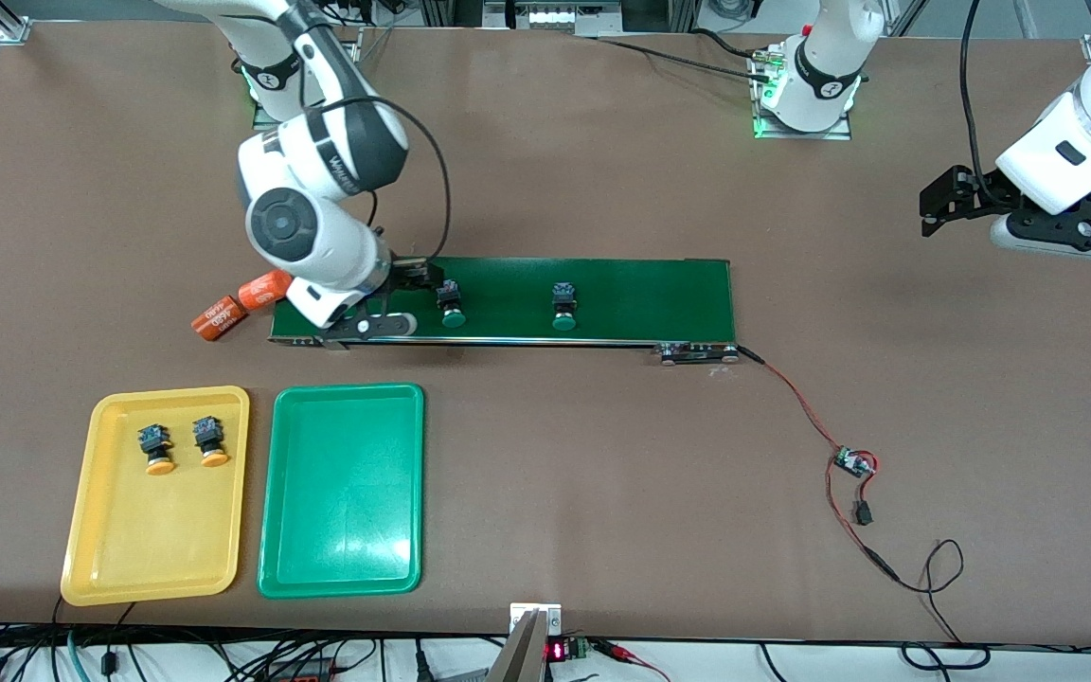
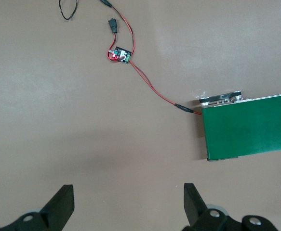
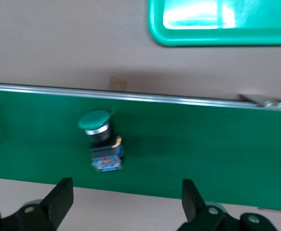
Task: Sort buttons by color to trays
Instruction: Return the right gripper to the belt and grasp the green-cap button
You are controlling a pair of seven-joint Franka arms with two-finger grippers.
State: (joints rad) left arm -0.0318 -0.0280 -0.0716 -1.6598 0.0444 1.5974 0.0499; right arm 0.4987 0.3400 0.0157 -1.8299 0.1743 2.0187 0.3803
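Halfway | both yellow-capped buttons (image 1: 185,445) in yellow tray (image 1: 100,559) | two green-capped buttons (image 1: 508,305) on conveyor belt (image 1: 640,298) — green tray (image 1: 342,559) awaits | my right hand (image 3: 123,204) open over nearer one | left hand (image 2: 128,204) open — waiting above the worktop (image 1: 602,493)

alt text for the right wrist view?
The right gripper, fingers open, hovers over the dark-green conveyor belt above a green-capped button lying on its side. An edge of the green tray shows on the brown table.
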